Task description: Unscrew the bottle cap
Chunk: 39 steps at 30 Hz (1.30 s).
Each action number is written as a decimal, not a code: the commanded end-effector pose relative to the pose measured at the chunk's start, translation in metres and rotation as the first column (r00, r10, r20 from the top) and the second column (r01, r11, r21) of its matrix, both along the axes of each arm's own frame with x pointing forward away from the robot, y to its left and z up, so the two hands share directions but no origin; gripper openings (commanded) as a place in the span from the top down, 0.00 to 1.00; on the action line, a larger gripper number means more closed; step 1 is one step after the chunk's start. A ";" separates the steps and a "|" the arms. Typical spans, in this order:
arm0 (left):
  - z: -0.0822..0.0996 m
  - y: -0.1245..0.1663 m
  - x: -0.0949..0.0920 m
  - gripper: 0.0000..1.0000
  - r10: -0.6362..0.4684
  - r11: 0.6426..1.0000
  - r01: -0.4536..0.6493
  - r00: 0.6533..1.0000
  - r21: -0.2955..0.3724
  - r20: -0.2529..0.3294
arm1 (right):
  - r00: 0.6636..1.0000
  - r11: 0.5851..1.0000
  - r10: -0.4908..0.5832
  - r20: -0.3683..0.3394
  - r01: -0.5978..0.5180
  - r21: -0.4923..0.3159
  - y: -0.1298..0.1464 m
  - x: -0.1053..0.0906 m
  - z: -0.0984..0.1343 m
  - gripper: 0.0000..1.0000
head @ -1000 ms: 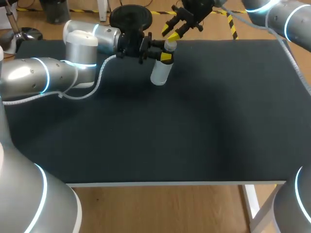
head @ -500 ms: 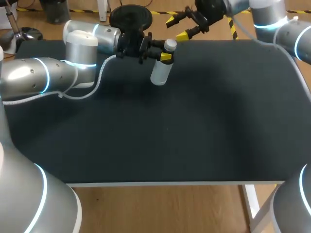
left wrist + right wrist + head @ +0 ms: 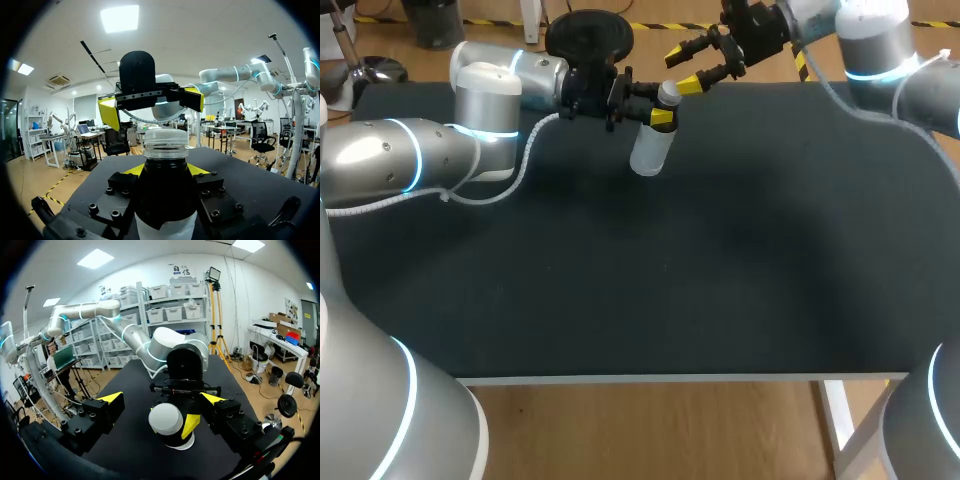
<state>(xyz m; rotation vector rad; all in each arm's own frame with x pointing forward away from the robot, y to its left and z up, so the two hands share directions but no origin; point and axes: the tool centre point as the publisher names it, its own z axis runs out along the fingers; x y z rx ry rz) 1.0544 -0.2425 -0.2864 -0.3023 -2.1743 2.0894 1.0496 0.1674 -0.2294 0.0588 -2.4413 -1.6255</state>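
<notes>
My left tool grips the neck of the plastic bottle over the bench's far side; it looks light and thin-walled, so my wide-spread right tool should pinch only the stiff cap.

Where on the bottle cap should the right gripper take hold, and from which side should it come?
Best grip the bottle cap by its round side wall, coming across the bottle's axis from the right. The left gripper clamps the neck just below, so only the cap stands free.
</notes>
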 end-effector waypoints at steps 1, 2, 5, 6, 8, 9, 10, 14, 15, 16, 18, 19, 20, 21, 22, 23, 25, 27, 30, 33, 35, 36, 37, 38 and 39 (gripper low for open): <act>-0.002 -0.001 0.004 1.00 -0.008 1.000 0.008 1.000 -0.003 -0.001 | 0.862 0.877 -0.466 0.198 0.480 -0.024 0.002 -0.007 0.002 0.00; -0.002 -0.001 0.004 1.00 -0.008 1.000 0.008 1.000 -0.003 -0.001 | 0.859 0.872 -0.475 0.194 0.489 -0.030 0.002 -0.006 0.001 0.00; -0.002 -0.001 0.004 1.00 -0.008 1.000 0.008 1.000 -0.003 -0.001 | 0.846 0.857 -0.495 0.197 0.513 -0.049 0.001 -0.004 -0.002 0.00; -0.002 -0.001 0.004 1.00 -0.008 1.000 0.008 1.000 -0.003 -0.001 | 0.844 0.855 -0.500 0.194 0.517 -0.047 0.001 -0.004 -0.002 0.00; -0.002 -0.001 0.004 1.00 -0.008 1.000 0.008 1.000 -0.003 -0.001 | 0.840 0.850 -0.505 0.199 0.525 -0.055 0.001 -0.004 -0.003 0.00; -0.002 -0.001 0.004 1.00 -0.008 1.000 0.008 1.000 -0.003 -0.001 | 0.838 0.849 -0.507 0.200 0.526 -0.055 0.000 -0.004 -0.003 0.00; -0.002 -0.001 0.004 1.00 -0.008 1.000 0.008 1.000 -0.003 -0.001 | 0.833 0.843 -0.514 0.204 0.535 -0.062 0.000 -0.005 -0.003 0.00; -0.002 -0.001 0.004 1.00 -0.008 1.000 0.008 1.000 -0.003 -0.001 | 0.823 0.832 -0.526 0.214 0.551 -0.072 -0.001 -0.006 -0.004 0.00; -0.002 -0.001 0.004 1.00 -0.008 1.000 0.008 1.000 -0.003 -0.001 | 0.823 0.832 -0.526 0.214 0.550 -0.073 -0.001 -0.007 -0.004 0.00; -0.002 -0.001 0.004 1.00 -0.008 1.000 0.008 1.000 -0.003 -0.001 | 0.823 0.831 -0.527 0.213 0.552 -0.075 -0.002 -0.007 -0.004 0.00; -0.002 -0.001 0.004 1.00 -0.008 1.000 0.008 1.000 -0.003 -0.001 | 0.823 0.829 -0.527 0.213 0.553 -0.084 -0.002 -0.006 -0.006 0.00; -0.002 -0.001 0.004 1.00 -0.008 1.000 0.008 1.000 -0.003 -0.001 | 0.822 0.827 -0.529 0.209 0.555 -0.089 -0.002 -0.006 -0.007 0.00; -0.002 -0.001 0.004 1.00 -0.008 1.000 0.008 1.000 -0.003 -0.001 | 0.822 0.825 -0.530 0.209 0.557 -0.097 -0.002 -0.005 -0.007 0.00; -0.002 -0.001 0.004 1.00 -0.008 1.000 0.008 1.000 -0.003 -0.001 | 0.823 0.825 -0.528 0.207 0.556 -0.105 -0.002 -0.004 -0.008 0.00; -0.002 -0.001 0.004 1.00 -0.008 1.000 0.008 1.000 -0.003 -0.001 | 0.818 0.816 -0.536 0.210 0.566 -0.120 -0.002 -0.004 -0.009 0.00; -0.002 -0.001 0.004 1.00 -0.008 1.000 0.008 1.000 -0.003 -0.001 | 0.817 0.814 -0.536 0.211 0.567 -0.126 -0.002 -0.003 -0.009 0.00; -0.002 -0.001 0.004 1.00 -0.008 1.000 0.008 1.000 -0.003 -0.001 | 0.813 0.805 -0.542 0.213 0.575 -0.148 -0.002 -0.003 -0.010 0.00; -0.002 -0.001 0.004 1.00 -0.008 1.000 0.008 1.000 -0.003 -0.001 | 0.812 0.798 -0.544 0.213 0.579 -0.169 -0.001 -0.003 -0.011 0.00; -0.002 -0.001 0.004 1.00 -0.008 1.000 0.008 1.000 -0.003 -0.001 | 0.813 0.797 -0.545 0.206 0.578 -0.174 0.001 -0.003 -0.012 0.00; -0.002 -0.001 0.004 1.00 -0.008 1.000 0.008 1.000 -0.003 -0.001 | 0.821 0.803 -0.541 0.184 0.569 -0.177 0.002 -0.003 -0.013 0.00; -0.002 -0.001 0.004 1.00 -0.008 1.000 0.008 1.000 -0.003 -0.001 | 0.826 0.806 -0.538 0.168 0.562 -0.186 0.003 -0.002 -0.014 0.00; -0.002 -0.001 0.004 1.00 -0.008 1.000 0.008 1.000 -0.003 -0.001 | 0.826 0.805 -0.539 0.163 0.563 -0.189 0.003 -0.001 -0.014 0.00; -0.002 -0.001 0.004 1.00 -0.008 1.000 0.008 1.000 -0.003 -0.001 | 0.826 0.805 -0.539 0.162 0.562 -0.190 0.003 0.000 -0.015 0.00; -0.002 -0.001 0.004 1.00 -0.008 1.000 0.008 1.000 -0.003 -0.001 | 0.828 0.805 -0.539 0.158 0.561 -0.192 0.003 0.000 -0.015 0.00; -0.002 -0.001 0.004 1.00 -0.008 1.000 0.008 1.000 -0.003 -0.001 | 0.831 0.809 -0.537 0.149 0.556 -0.191 0.004 0.000 -0.015 0.00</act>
